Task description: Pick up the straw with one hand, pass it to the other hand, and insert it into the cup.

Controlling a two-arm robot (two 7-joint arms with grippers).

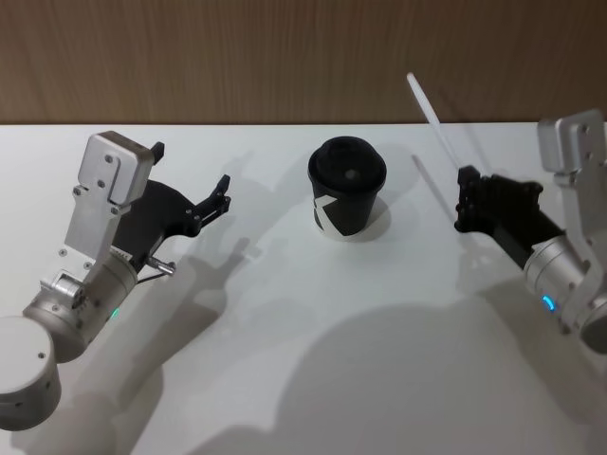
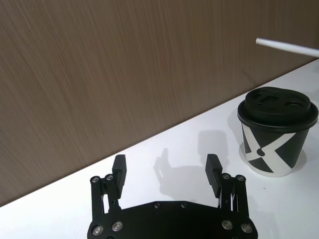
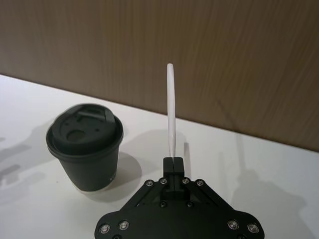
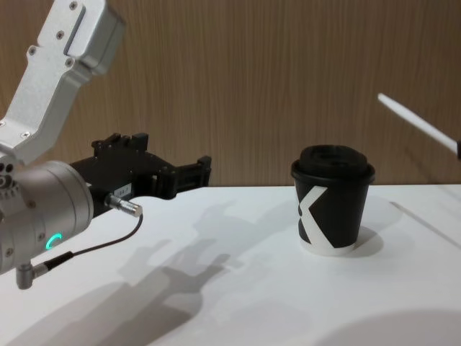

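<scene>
The right gripper is clenching the straw by its lower end, slanted in the air right of the cup. The cup is standing mid-table, near the far edge and the wall. The left gripper is hovering released, well apart on the cup's left.

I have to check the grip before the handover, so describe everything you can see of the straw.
The straw is a thin, straight white tube, unbent, smooth like plastic. The right gripper is shut on its lower end, holding it in the air above the table. It slants upward, free end toward the wooden wall. It is right of the cup and touches nothing else. The open left gripper is left of the cup, apart from it.
</scene>
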